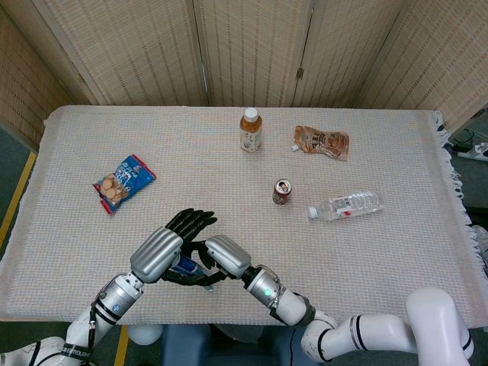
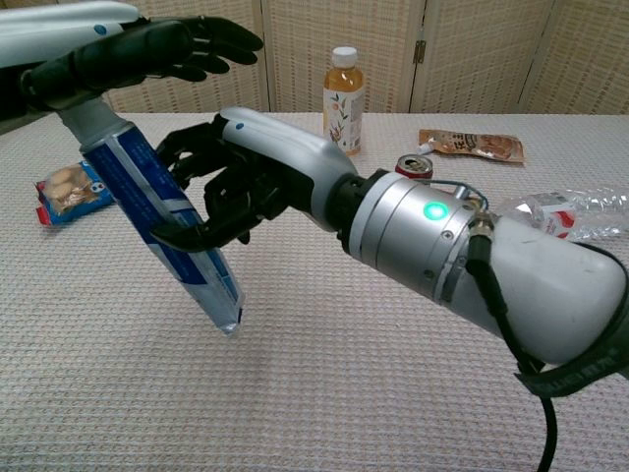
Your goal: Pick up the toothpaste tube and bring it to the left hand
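While the right hand (image 2: 221, 182) grips the toothpaste tube (image 2: 157, 221), the spread left hand (image 2: 147, 49) hovers above, snack bag (image 2: 64, 192) behind.

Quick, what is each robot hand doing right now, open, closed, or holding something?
Left robot hand: open, fingers stretched over the cap end of the toothpaste tube.
Right robot hand: holding the toothpaste tube.

From the head view my left hand (image 1: 162, 253) covers most of the toothpaste tube (image 1: 188, 267). In the chest view its cap sits behind my left palm (image 2: 118, 54), so contact there is unclear. The water bottle (image 2: 560, 211) hides partly behind my right forearm.
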Robot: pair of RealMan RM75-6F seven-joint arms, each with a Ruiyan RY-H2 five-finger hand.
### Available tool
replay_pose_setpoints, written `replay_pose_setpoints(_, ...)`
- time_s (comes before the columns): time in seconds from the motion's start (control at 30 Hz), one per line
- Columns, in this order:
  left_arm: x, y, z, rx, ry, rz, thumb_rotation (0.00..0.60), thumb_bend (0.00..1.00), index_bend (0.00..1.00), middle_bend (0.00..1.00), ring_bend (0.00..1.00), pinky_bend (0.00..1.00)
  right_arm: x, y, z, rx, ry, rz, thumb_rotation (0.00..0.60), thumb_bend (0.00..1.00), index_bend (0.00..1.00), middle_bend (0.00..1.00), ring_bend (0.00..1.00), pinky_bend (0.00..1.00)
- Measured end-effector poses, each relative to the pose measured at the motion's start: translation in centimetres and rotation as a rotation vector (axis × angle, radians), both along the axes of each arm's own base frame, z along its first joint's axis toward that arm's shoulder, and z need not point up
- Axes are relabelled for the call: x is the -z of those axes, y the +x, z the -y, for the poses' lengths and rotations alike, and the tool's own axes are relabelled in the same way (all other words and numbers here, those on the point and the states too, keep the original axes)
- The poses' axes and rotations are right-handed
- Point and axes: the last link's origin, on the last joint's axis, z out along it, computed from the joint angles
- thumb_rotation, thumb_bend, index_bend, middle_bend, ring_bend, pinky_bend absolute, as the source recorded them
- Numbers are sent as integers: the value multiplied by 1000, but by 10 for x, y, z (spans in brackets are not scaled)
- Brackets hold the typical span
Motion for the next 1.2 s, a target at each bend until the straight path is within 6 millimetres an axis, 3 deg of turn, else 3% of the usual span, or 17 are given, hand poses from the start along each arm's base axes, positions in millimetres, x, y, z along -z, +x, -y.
replay_pose_setpoints(1.2, 2, -10, 0, -16, 8, -141, 49, 128, 35, 84, 29, 0, 5, -4, -1, 22, -6, -41, 600, 1000, 692, 634, 760, 705)
